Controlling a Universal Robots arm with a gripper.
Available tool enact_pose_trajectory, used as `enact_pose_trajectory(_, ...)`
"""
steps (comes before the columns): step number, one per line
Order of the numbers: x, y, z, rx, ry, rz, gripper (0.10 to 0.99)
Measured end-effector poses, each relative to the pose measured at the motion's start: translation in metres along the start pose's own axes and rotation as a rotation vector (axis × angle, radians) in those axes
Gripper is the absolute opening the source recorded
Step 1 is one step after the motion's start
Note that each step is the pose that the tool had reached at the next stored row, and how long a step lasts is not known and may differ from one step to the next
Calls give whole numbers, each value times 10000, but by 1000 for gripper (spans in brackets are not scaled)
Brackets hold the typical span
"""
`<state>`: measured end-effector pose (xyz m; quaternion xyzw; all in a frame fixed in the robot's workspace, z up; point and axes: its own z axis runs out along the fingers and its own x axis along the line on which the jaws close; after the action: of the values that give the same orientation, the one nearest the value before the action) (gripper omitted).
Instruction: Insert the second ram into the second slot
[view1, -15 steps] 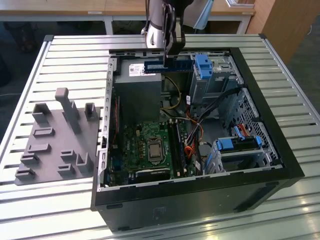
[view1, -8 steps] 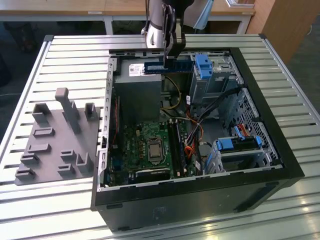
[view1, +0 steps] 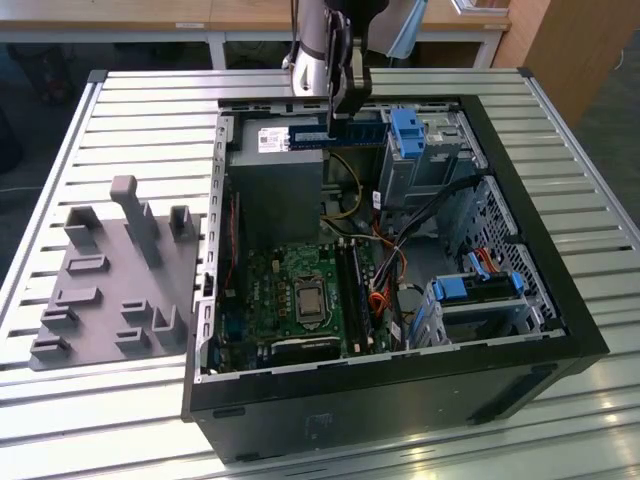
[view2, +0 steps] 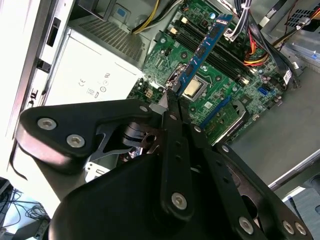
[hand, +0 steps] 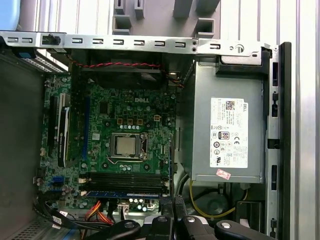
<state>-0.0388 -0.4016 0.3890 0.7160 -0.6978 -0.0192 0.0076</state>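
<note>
One hand (view2: 173, 94) tight around the second ram (view2: 202, 50) over the open case (view1: 400, 400), white-labelled power supply (hand: 227, 80) nearby.

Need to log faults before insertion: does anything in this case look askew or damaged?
Nothing stands out as damaged or spilled. The second ram is simply not seated: the gripper holds it in the air above the open case.

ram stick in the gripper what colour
Blue; the ram stick shows best in the second wrist view.
</note>
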Motion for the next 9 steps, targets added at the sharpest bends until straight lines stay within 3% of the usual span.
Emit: enact_pose_trajectory(9,52,1,-1,0,0,0,129)
